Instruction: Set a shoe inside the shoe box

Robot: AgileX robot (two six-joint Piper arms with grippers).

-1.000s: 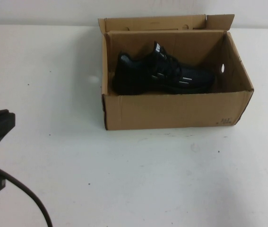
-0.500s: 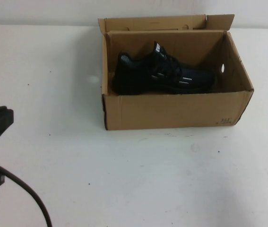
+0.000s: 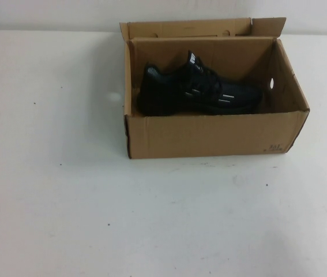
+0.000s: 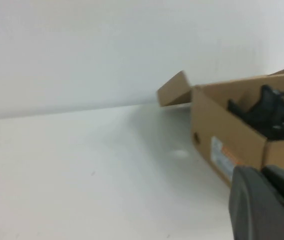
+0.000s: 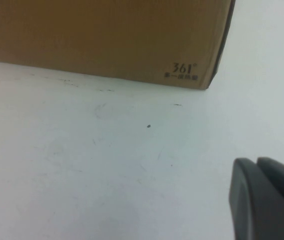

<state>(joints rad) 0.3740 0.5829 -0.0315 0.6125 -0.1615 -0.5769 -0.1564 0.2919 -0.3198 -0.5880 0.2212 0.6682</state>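
The black shoe (image 3: 198, 92) lies inside the open brown shoe box (image 3: 209, 135), toe toward the end wall with the round hole. Neither arm shows in the high view. In the left wrist view my left gripper (image 4: 261, 171) is shut and empty, back from the box's end wall (image 4: 232, 145), and the shoe (image 4: 272, 112) shows above the rim. In the right wrist view my right gripper (image 5: 256, 162) is shut and empty over the table, short of the box's front wall (image 5: 101, 40).
The white table (image 3: 151, 219) stretches in front of and to the left of the box. The box's rear flap (image 3: 186, 27) stands up near the back wall.
My left arm has drawn back leftward and left the high view. The shoe and the box have not moved.
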